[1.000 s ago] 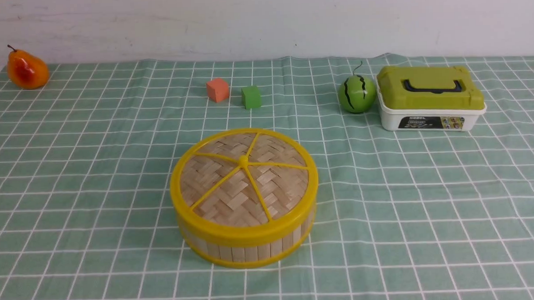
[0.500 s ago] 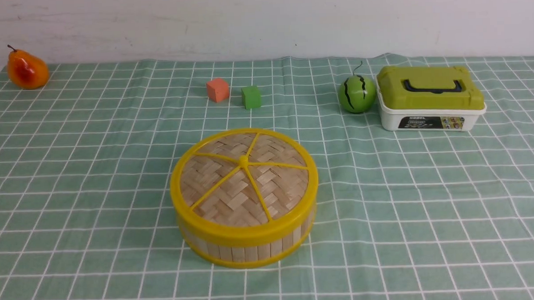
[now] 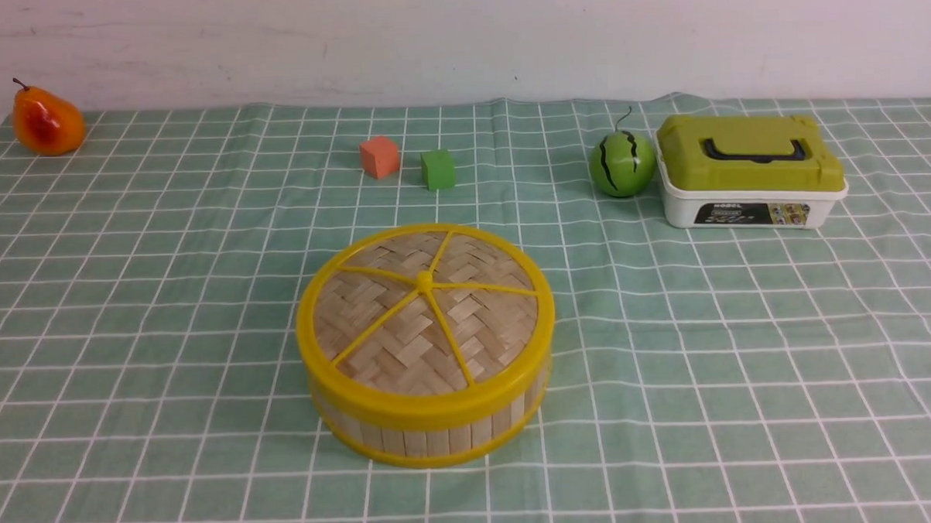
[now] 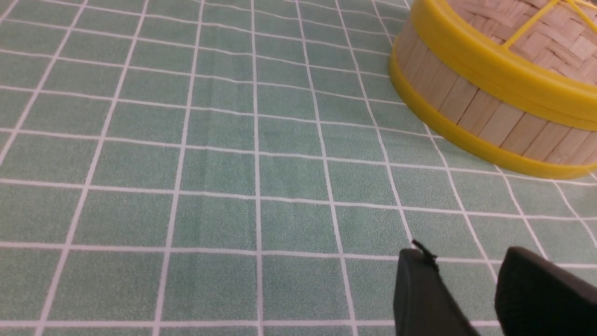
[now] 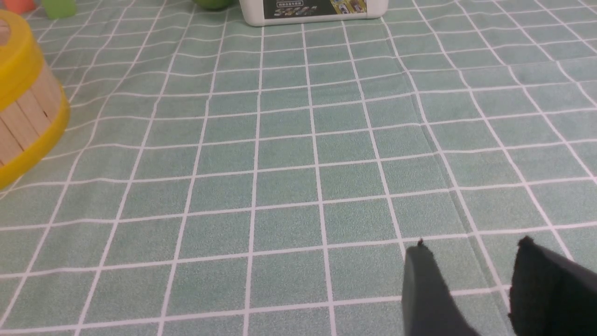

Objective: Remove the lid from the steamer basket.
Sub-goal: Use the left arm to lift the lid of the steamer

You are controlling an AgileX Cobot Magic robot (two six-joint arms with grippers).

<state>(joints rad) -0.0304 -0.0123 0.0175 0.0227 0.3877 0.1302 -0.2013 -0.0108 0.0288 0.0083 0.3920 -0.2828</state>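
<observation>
The steamer basket (image 3: pixel 429 429) stands in the middle of the green checked cloth, a round tub with a bamboo-slat wall and yellow rims. Its lid (image 3: pixel 425 317), woven bamboo with a yellow rim and yellow spokes, sits flat on top. The left wrist view shows the basket wall (image 4: pixel 471 105) and part of the lid (image 4: pixel 545 35). My left gripper (image 4: pixel 466 254) hangs open over bare cloth, a short way from the basket. The right wrist view catches the basket's edge (image 5: pixel 23 112). There my right gripper (image 5: pixel 471 247) is open too, holding nothing. Neither arm appears in the front view.
At the back right a white box with an olive-green top (image 3: pixel 750 170) stands beside a small toy watermelon (image 3: pixel 622 163). An orange cube (image 3: pixel 379 156) and a green cube (image 3: pixel 438 169) lie behind the basket. A toy pear (image 3: pixel 46 120) sits at the far left corner.
</observation>
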